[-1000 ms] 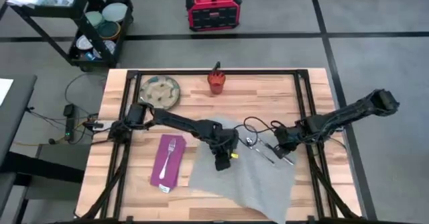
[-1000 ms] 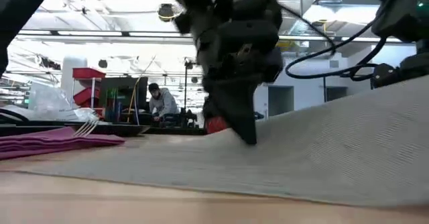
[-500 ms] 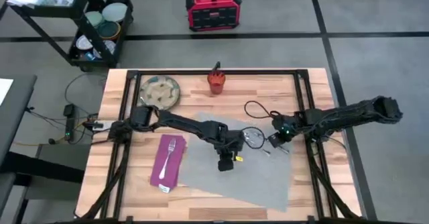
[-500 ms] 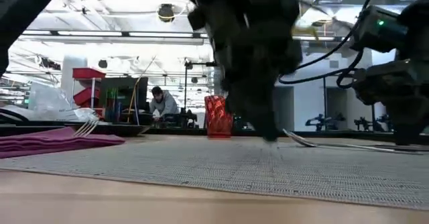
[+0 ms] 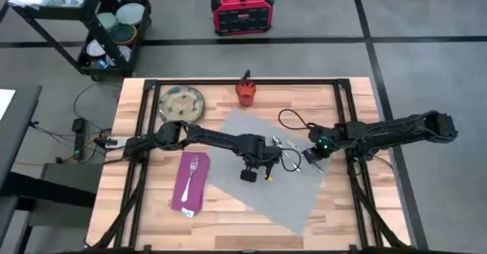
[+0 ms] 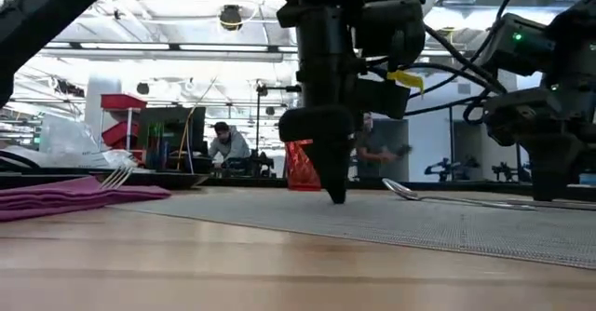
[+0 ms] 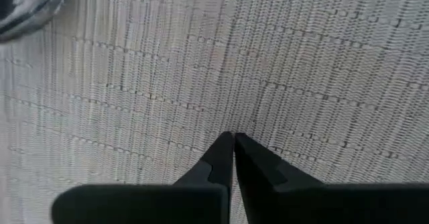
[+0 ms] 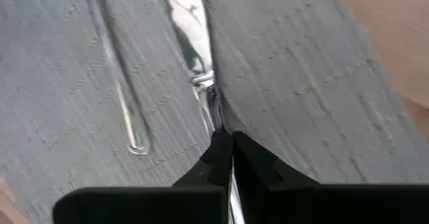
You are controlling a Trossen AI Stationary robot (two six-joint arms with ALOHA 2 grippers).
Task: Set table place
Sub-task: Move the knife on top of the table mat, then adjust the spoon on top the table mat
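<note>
Since the earlier frames the grey woven mat has gone from rumpled and lifted along its right side to lying flat, now turned as a diamond across the middle of the table, and the left gripper has shifted a little toward the table's centre. That mat is the largest piece of the setting; one corner points toward the orange-red cup at the far edge, another toward the near right. To the mat's left lies the magenta napkin with the steel fork on top of it, and the speckled plate sits at the far left corner, well apart from the mat. The left gripper stands tip-down on the mat, its fingers pressed together with nothing between them. The right gripper is low over the mat's right corner, fingers closed on what seems to be the handle of a steel utensil, though the wrist view is too streaked to be sure which piece. A spoon rests on the mat between the two grippers.
</note>
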